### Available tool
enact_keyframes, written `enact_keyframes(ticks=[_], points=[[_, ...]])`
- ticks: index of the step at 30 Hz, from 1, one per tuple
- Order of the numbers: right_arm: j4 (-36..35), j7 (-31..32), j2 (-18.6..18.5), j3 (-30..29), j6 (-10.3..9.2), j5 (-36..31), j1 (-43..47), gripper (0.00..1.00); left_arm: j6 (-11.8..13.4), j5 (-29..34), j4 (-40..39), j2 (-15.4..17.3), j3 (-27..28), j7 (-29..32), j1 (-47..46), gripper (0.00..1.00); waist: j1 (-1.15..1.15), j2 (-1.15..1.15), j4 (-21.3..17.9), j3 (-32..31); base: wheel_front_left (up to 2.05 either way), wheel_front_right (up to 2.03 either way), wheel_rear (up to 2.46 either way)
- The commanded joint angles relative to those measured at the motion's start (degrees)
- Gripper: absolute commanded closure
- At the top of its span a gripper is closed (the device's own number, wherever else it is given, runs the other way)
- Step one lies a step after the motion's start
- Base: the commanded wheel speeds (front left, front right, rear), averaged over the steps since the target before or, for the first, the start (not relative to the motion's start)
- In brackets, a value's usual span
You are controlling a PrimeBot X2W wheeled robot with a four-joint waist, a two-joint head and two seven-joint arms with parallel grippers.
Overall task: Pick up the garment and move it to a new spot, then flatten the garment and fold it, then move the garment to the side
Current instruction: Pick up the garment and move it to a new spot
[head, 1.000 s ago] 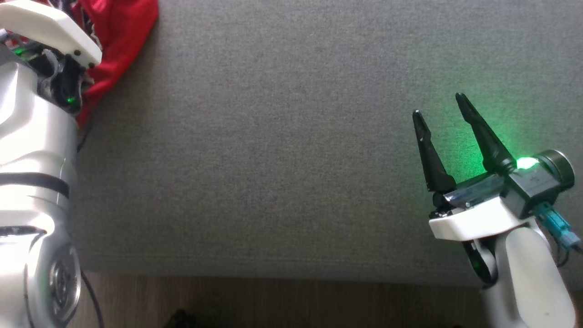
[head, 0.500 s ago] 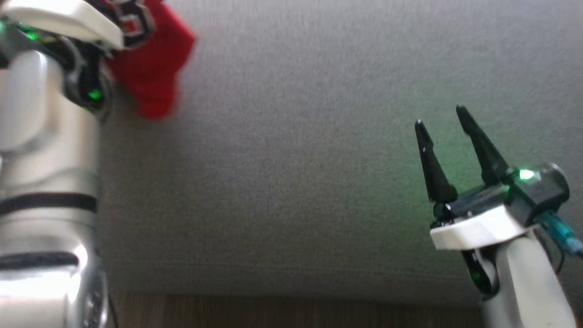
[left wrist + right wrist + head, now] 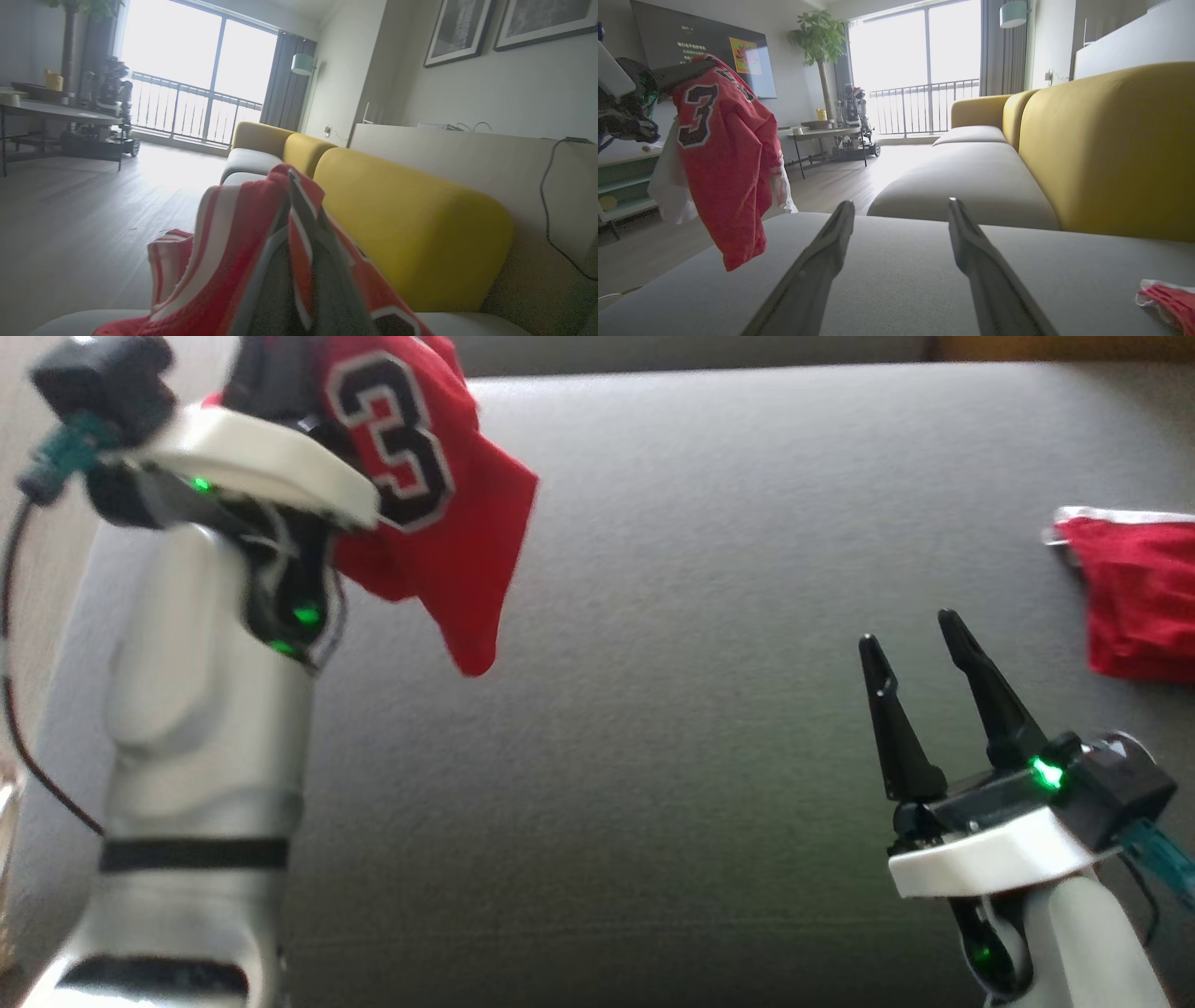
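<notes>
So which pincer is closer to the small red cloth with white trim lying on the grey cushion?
Right. The right pincer hovers open left of the red cloth, nearer the robot; the left pincer is across the grey cushion, shut on a red numbered jersey.

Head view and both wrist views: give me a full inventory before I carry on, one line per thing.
jersey: one, red with a black 3, hanging above the seat's left side
second garment: one, red with white trim, lying on the seat at far right
sofa seat: one, grey, below both grippers
sofa backrests: at least two, yellow, behind the seat
potted plant: one, green, beside the window
wall screen: one, dark, left of the plant
framed pictures: two, dark-framed, on the wall above the sofa
left gripper: one, dark, shut on the jersey
right gripper: one, dark, open, empty, over the seat
</notes>
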Motion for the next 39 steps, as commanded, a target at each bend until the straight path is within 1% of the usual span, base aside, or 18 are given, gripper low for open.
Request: enact_keyframes(ticks=[1,4,6,8,12,15,17,19,21,23,24,25,29,32,35,36,39], points=[[-2.2,-0.5,-0.2,1.3,-0.02,0.5,-0.7,0.0,0.2,-0.2,-3.4,1.3,0.6,0.2,-1.4,1.0,0.01,0.0,-2.4,-2.3,0.0,0.0,0.0],[-3.0,-0.5,-0.2,1.5,-0.02,0.9,0.1,0.0,2.3,-2.2,-8.3,0.6,-0.8,2.2,1.9,1.0,0.01,0.0,-4.4,-3.5,0.0,0.0,0.0],[-3.5,-0.5,-0.2,1.7,-0.02,1.2,0.5,0.0,4.4,-3.9,-11.1,0.3,-2.1,3.4,4.1,1.0,0.01,0.0,-6.0,-3.7,0.0,0.0,0.0],[-4.6,-0.5,-0.2,1.6,-0.02,1.4,0.4,0.0,7.1,-5.7,-13.9,0.2,-3.7,3.8,6.1,1.0,0.01,0.0,-8.0,-3.4,0.0,0.0,0.0],[-6.1,-0.5,-0.2,1.3,-0.02,1.6,0.1,0.0,13.3,-12.4,-18.5,0.2,-9.6,3.1,9.7,1.0,0.01,0.0,-12.4,-1.5,0.0,0.0,0.0],[-6.9,-0.5,-0.2,0.8,-0.02,1.9,-0.4,0.0,16.5,-15.9,-20.1,0.2,-14.7,1.9,11.1,1.0,0.01,0.0,-15.4,0.8,0.0,0.0,0.0],[-7.3,-0.5,-0.2,0.7,-0.02,1.9,-0.8,0.0,17.9,-17.9,-19.8,0.2,-18.0,1.0,11.1,1.0,0.01,0.0,-17.3,2.8,0.0,0.0,0.0],[-7.7,-0.5,-0.2,0.7,-0.02,2.1,-1.4,0.0,18.5,-19.7,-18.4,0.2,-21.3,0.1,10.7,1.0,0.01,0.0,-19.0,4.7,0.0,0.0,0.0],[-8.0,-0.5,-0.2,0.6,-0.02,2.1,-2.1,0.0,18.6,-21.1,-16.3,0.2,-24.2,-1.2,10.1,1.0,0.01,0.0,-20.3,6.1,0.0,0.0,0.0],[-8.4,-0.5,-0.2,0.6,-0.02,2.5,-2.8,0.0,18.4,-24.5,-14.4,0.2,-26.3,-2.2,10.0,1.0,0.01,0.0,-21.5,7.6,0.0,0.0,0.0],[-8.6,-0.5,-0.2,0.6,-0.02,2.8,-3.2,0.0,18.1,-26.2,-13.6,0.2,-27.4,-2.7,9.9,0.66,0.01,0.0,-22.0,8.3,0.0,0.0,0.0],[-8.7,-0.5,-0.2,0.5,-0.02,3.0,-3.5,0.0,17.6,-28.1,-12.9,0.2,-28.5,-3.1,9.8,0.0,0.01,0.0,-22.4,8.9,0.0,0.0,0.0],[-8.9,-0.5,-0.2,0.2,-0.02,3.3,-4.1,0.0,15.3,-32.1,-11.2,0.2,-33.7,-4.3,8.4,0.0,0.01,0.0,-22.5,10.2,0.0,0.0,0.0],[-8.8,-0.5,-0.2,-0.3,-0.02,3.0,-4.0,0.0,14.7,-33.3,-11.4,0.2,-36.1,-4.7,7.2,0.0,0.01,0.0,-21.4,10.3,0.0,0.0,0.0],[-8.6,-0.5,-0.2,-0.5,-0.02,2.5,-3.9,0.0,14.7,-32.3,-13.0,0.2,-36.6,-4.9,6.6,0.0,0.01,0.0,-19.3,9.6,0.0,0.0,0.0],[-8.6,-0.5,-0.2,-0.5,-0.02,2.5,-3.9,0.0,14.7,-32.3,-13.0,0.2,-36.6,-4.9,6.6,0.0,0.01,0.0,-19.3,9.6,0.0,0.0,0.0],[-8.5,-0.5,-0.2,-0.5,-0.02,2.0,-3.7,0.0,15.3,-28.0,-15.7,0.2,-34.3,-5.0,7.7,0.0,0.01,0.0,-16.5,8.3,0.0,0.0,0.0]])
